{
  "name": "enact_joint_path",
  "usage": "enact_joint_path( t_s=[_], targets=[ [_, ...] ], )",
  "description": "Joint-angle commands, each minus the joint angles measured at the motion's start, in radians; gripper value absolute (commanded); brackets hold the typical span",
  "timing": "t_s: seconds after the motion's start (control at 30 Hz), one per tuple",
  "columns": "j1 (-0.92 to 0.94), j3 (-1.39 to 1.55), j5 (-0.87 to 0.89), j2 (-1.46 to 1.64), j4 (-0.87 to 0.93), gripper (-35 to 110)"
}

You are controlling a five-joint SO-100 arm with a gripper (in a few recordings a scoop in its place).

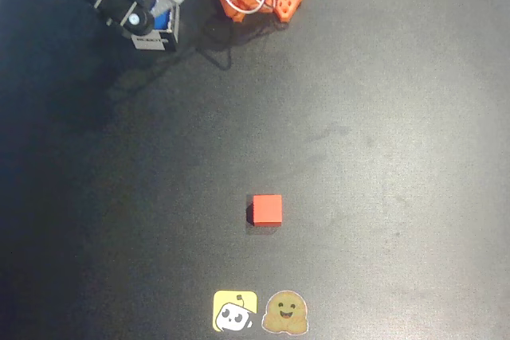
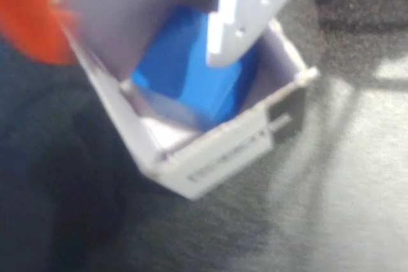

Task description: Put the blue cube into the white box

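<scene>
In the wrist view one pale finger [image 2: 245, 11] hangs over the white box [image 2: 220, 157]; whether the gripper [image 1: 151, 13] is spread or closed I cannot tell. One smooth blue cube [image 2: 182, 81] sits inside the box. Farther off on the dark mat [image 1: 398, 157]: one red cube [image 1: 266, 209] and two stickers [image 1: 260, 312].

The small bright-blue cube [image 2: 185, 71] lies inside the square open-topped white box [image 2: 210, 157], tilted on the dark surface [image 2: 344, 208]. One pale claw finger [image 2: 248, 17] reaches over the box's opening.
</scene>
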Motion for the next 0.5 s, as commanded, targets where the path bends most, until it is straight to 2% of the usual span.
enact_joint_path(
  t_s=[0.0,0.23,0.33,0.47],
  targets=[
    [-0.002,0.0,0.002,0.014,-0.011,0],
    [-0.167,-0.087,0.043,-0.017,-0.071,0],
    [-0.328,-0.141,0.104,-0.057,-0.098,0],
    [-0.603,-0.156,0.275,-0.077,-0.147,0]
  ],
)
